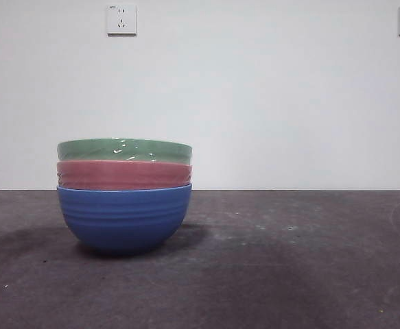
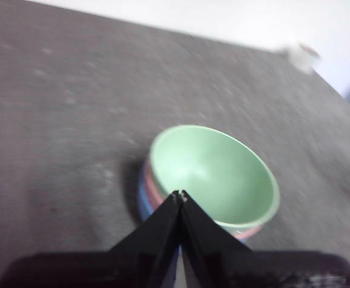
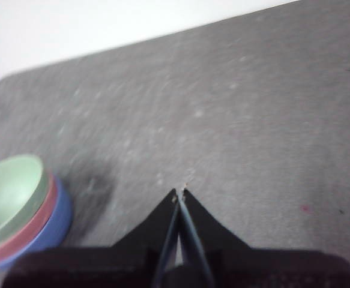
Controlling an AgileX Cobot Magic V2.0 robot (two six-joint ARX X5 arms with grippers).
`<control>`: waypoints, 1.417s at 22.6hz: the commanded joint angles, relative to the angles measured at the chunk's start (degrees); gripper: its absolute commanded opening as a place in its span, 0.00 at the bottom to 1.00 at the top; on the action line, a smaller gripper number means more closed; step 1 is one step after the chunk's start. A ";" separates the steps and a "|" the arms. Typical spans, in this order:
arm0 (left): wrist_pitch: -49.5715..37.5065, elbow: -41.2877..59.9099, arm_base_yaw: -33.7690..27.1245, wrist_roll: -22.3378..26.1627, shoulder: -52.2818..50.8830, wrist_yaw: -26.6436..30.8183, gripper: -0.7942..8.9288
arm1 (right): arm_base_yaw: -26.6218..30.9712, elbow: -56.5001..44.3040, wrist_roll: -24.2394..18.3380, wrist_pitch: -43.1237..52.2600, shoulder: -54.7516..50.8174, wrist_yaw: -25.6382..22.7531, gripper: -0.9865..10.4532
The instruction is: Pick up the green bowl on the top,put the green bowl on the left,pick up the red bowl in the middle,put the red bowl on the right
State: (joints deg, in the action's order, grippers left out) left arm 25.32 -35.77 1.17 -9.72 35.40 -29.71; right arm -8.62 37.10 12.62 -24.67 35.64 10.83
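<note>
- Three bowls sit nested in one stack on the dark bench (image 1: pixel 289 274): the green bowl (image 1: pixel 124 149) on top, the red bowl (image 1: pixel 124 175) in the middle, and a blue bowl (image 1: pixel 124 219) at the base, resting on the bench.
- Nothing has been lifted yet, so by my reading the first step, picking up the green bowl, is only about to begin.
- The left tool (image 2: pixel 180 194) hangs away from the stack, not yet over the green bowl (image 2: pixel 214 174), with its jaws pressed together and holding nothing.
- The right tool (image 3: pixel 180 192) is well apart from the stack, over bare bench, its jaws also closed and empty; the stack shows at the edge of its view, green bowl (image 3: pixel 9 195) uppermost.
- The next move likely calls for the left tool to spread its jaws, come down over the green rim and pinch the wall, without dragging the red bowl up with it.
- Neither arm shows in the front view, and the bench lies bare on both sides of the stack, with more room on the side away from the left tool.
- The bench's far edge runs behind the stack against a white wall (image 1: pixel 268 103).
</note>
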 commanded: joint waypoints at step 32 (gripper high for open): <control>22.60 -33.33 33.73 36.85 51.56 19.34 0.39 | -0.09 6.69 -8.24 -3.26 10.97 11.76 0.31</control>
State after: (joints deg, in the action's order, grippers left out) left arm 48.18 -69.30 34.68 25.71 86.56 -10.55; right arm -8.62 43.62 4.67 -28.29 46.59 22.48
